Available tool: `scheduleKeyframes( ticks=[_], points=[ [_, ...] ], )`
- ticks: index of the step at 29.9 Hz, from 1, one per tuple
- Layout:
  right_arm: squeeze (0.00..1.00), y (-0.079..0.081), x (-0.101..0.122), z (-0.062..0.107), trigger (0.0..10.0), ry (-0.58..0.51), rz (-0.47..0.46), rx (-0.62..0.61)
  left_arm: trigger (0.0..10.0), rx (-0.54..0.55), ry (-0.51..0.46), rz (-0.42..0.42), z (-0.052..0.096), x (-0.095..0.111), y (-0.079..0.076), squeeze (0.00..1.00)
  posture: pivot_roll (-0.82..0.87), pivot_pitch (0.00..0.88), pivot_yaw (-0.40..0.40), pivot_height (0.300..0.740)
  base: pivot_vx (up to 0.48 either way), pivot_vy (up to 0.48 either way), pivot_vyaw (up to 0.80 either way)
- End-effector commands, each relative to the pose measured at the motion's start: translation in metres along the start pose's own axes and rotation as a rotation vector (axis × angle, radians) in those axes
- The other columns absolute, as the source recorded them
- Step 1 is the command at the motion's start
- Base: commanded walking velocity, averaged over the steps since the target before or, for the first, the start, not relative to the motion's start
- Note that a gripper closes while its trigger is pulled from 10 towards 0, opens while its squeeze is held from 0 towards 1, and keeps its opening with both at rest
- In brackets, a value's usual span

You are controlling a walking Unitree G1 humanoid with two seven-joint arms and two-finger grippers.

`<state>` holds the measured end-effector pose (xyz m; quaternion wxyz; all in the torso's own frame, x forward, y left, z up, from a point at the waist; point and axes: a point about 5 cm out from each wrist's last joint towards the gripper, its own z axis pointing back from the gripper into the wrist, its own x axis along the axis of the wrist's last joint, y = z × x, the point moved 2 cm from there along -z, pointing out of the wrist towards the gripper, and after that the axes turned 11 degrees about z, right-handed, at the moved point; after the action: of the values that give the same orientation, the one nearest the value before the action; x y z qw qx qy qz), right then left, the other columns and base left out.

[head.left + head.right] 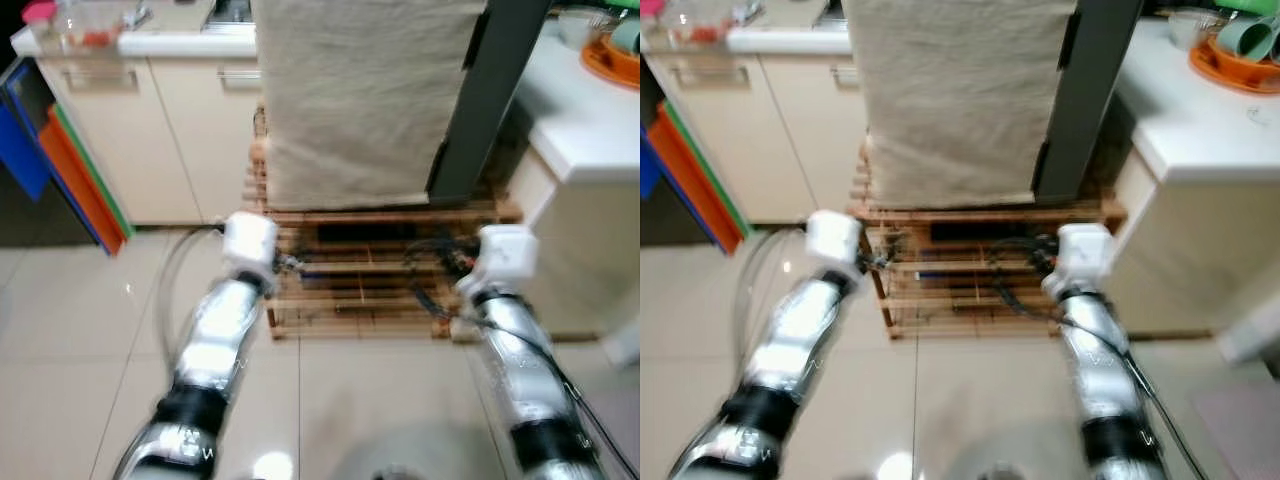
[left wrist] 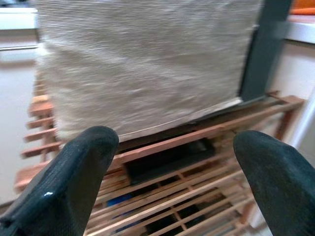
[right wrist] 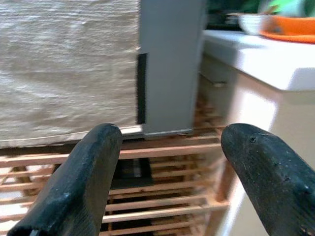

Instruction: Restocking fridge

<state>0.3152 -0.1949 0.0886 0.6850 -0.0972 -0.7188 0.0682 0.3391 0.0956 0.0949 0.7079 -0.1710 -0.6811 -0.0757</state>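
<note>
A tall fridge draped in beige cloth (image 1: 360,100) stands on a low wooden slatted rack (image 1: 370,270), with a dark grey panel (image 1: 490,100) along its right side. Both silver arms reach forward over the tiled floor toward the rack, the left arm (image 1: 215,340) at its left end and the right arm (image 1: 510,330) at its right end. In the left wrist view my left gripper (image 2: 177,147) is open and holds nothing, facing the cloth and rack. In the right wrist view my right gripper (image 3: 172,135) is open and holds nothing, facing the grey panel (image 3: 170,64).
A white counter (image 1: 590,130) on the right carries an orange tray (image 1: 615,50) with green cups. Cream cabinets (image 1: 150,130) stand at the left, with blue and orange boards (image 1: 70,170) leaning beside them. Dark boxes lie in the rack. Glossy floor tiles (image 1: 60,350) lie below.
</note>
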Motion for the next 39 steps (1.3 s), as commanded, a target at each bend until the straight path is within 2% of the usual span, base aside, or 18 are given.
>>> scheduleKeyframes(
  ticks=[1, 4, 9, 13, 19, 24, 27, 30, 39],
  points=[
    [0.00, 0.007, 0.003, 0.001, 10.0, -0.012, -0.012, 0.017, 10.0, 0.063, 0.013, 0.014, 0.003, -0.001, 0.018, 0.00, -0.10, 0.000, 0.006, 0.740, 0.000, 0.480, -0.74],
    [0.00, 0.010, 0.002, 0.003, 10.0, -0.020, 0.002, 0.034, 10.0, 0.063, 0.005, 0.016, 0.000, 0.002, 0.020, 0.00, -0.08, 0.000, 0.013, 0.740, 0.000, 0.479, -0.74],
    [0.00, 0.010, 0.000, -0.001, 10.0, -0.015, -0.025, 0.012, 10.0, 0.040, 0.003, -0.007, -0.004, 0.008, 0.020, 0.00, -0.08, 0.000, 0.034, 0.740, 0.000, 0.474, -0.74],
    [0.00, 0.009, 0.008, -0.005, 10.0, -0.048, -0.029, 0.009, 10.0, 0.037, 0.001, -0.031, -0.008, 0.011, 0.021, 0.00, -0.08, 0.000, 0.026, 0.740, 0.000, 0.473, -0.74],
    [0.00, -0.004, 0.006, -0.004, 10.0, -0.049, -0.006, 0.001, 10.0, 0.020, -0.016, -0.036, -0.015, 0.014, 0.013, 0.00, -0.09, 0.000, -0.006, 0.740, 0.000, 0.471, -0.74],
    [0.00, -0.007, 0.003, -0.003, 10.0, -0.042, 0.006, 0.002, 10.0, 0.041, -0.010, -0.021, -0.014, 0.010, 0.016, 0.00, -0.09, 0.000, -0.014, 0.740, 0.000, 0.469, -0.75],
    [0.00, -0.006, 0.003, -0.002, 10.0, -0.040, 0.006, 0.007, 10.0, 0.063, 0.011, -0.063, -0.012, 0.006, 0.018, 0.00, -0.08, 0.000, -0.018, 0.740, 0.000, 0.476, -0.74],
    [0.00, -0.004, 0.000, -0.003, 10.0, -0.017, -0.032, 0.009, 10.0, 0.071, -0.007, -0.038, -0.010, 0.007, 0.021, 0.00, -0.07, 0.000, -0.019, 0.740, 0.000, 0.479, -0.74],
    [0.00, 0.002, 0.001, -0.003, 10.0, -0.032, -0.018, 0.022, 10.0, 0.058, -0.017, -0.053, -0.008, 0.010, 0.023, 0.00, -0.05, 0.000, 0.005, 0.740, 0.000, 0.480, -0.74]
  ],
)
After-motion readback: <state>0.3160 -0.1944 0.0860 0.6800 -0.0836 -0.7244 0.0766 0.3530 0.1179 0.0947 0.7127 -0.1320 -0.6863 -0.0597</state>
